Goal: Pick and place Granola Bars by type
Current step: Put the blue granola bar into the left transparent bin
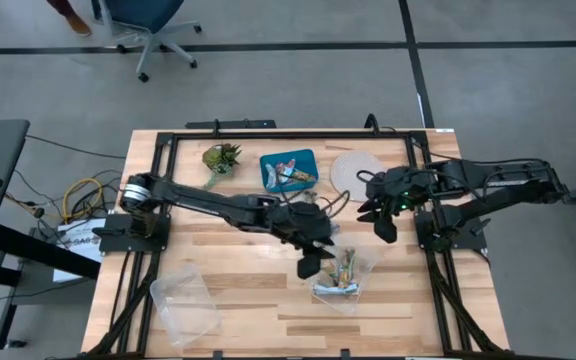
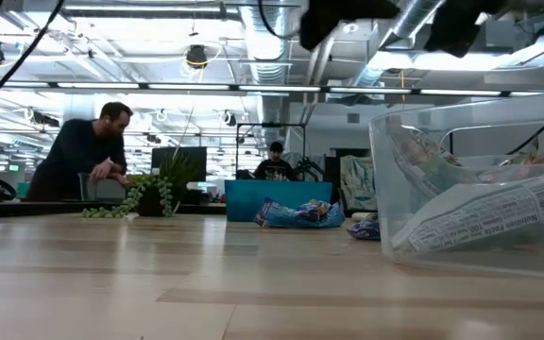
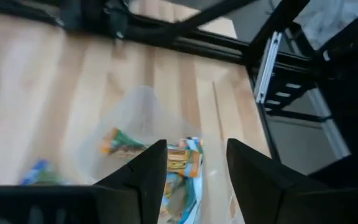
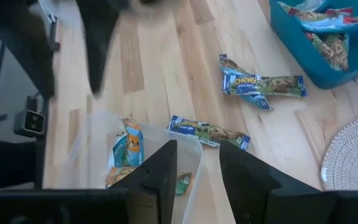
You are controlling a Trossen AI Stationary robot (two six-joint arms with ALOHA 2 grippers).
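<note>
A clear container [image 1: 348,278] on the table's right part holds several granola bars [image 1: 342,272] in orange, yellow and green wrappers [image 3: 124,143]. My left gripper [image 1: 314,264] [image 3: 196,146] hovers open just left of and above this container, with nothing between its fingers. My right gripper [image 1: 380,226] [image 4: 197,146] hangs open in the air behind the container's right edge, also holding nothing. Three blue-white bars [image 4: 209,132] [image 4: 263,84] lie flat on the wood between the container and a blue tray [image 1: 290,158]. The tray holds more blue bars [image 4: 328,22].
A green spiky plant [image 1: 220,158] stands at the far left and a round woven mat [image 1: 356,170] lies right of the tray. A second clear container [image 1: 183,302] sits near the front left. Black frame rails [image 1: 268,134] border the table. People sit behind the table [image 2: 88,156].
</note>
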